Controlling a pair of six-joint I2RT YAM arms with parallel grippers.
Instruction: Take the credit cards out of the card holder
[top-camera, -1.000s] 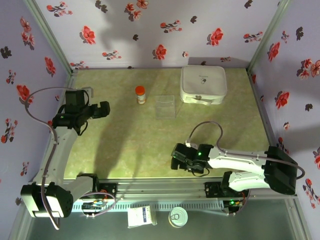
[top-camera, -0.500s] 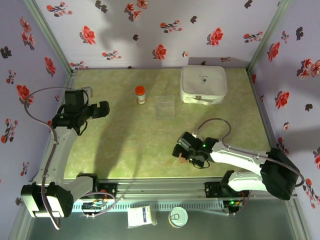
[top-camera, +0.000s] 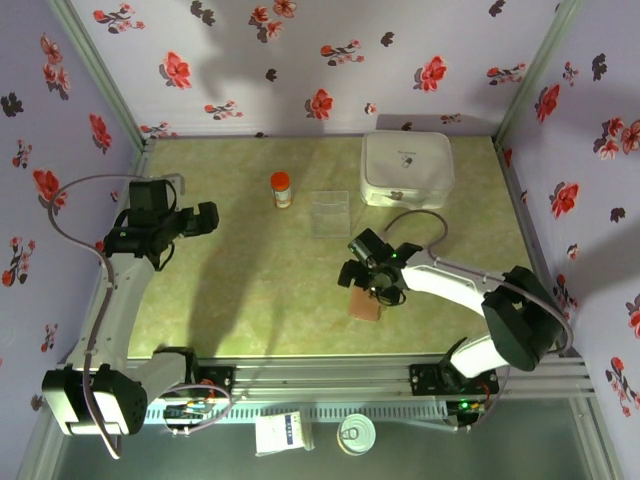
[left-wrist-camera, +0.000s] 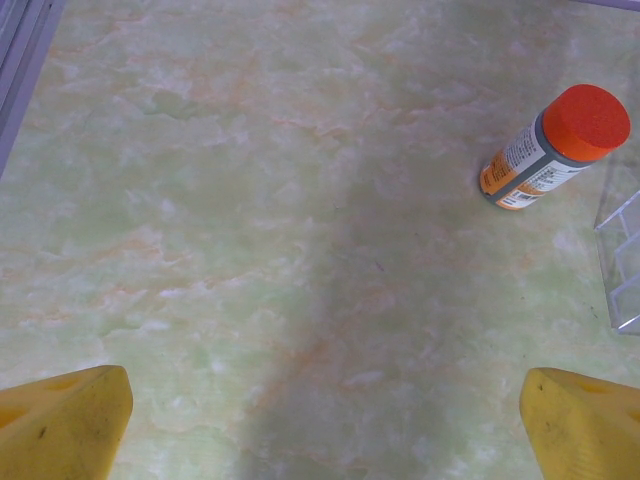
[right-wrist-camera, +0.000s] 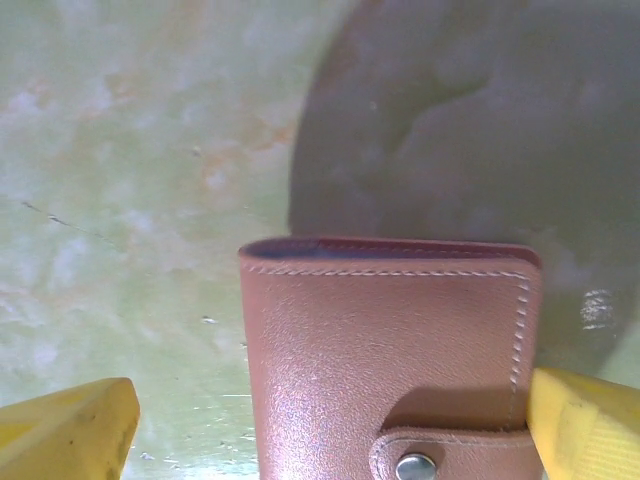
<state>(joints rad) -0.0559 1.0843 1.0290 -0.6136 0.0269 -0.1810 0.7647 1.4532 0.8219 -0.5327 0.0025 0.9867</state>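
Note:
The card holder (top-camera: 365, 306), a brown leather wallet, lies flat on the green table near the front edge. Its snap tab (right-wrist-camera: 415, 463) is fastened, so it is shut. The credit cards are hidden. My right gripper (top-camera: 365, 283) hovers just behind and above the card holder, open. In the right wrist view the card holder (right-wrist-camera: 390, 350) lies between the wide-spread yellow fingertips (right-wrist-camera: 65, 432) of the right gripper (right-wrist-camera: 328, 432), touching neither. My left gripper (top-camera: 205, 218) is open at the far left, over bare table, with nothing between its fingers (left-wrist-camera: 60, 425).
A white rounded case (top-camera: 407, 170) sits at the back right. A small bottle with an orange cap (top-camera: 282, 189) stands at back centre, also in the left wrist view (left-wrist-camera: 555, 145). A clear plastic stand (top-camera: 330, 212) is beside it. Floral walls enclose the table.
My right gripper has moved away from the front edge toward the table's middle, uncovering the brown card holder that now lies in front of it. The left arm has not moved.

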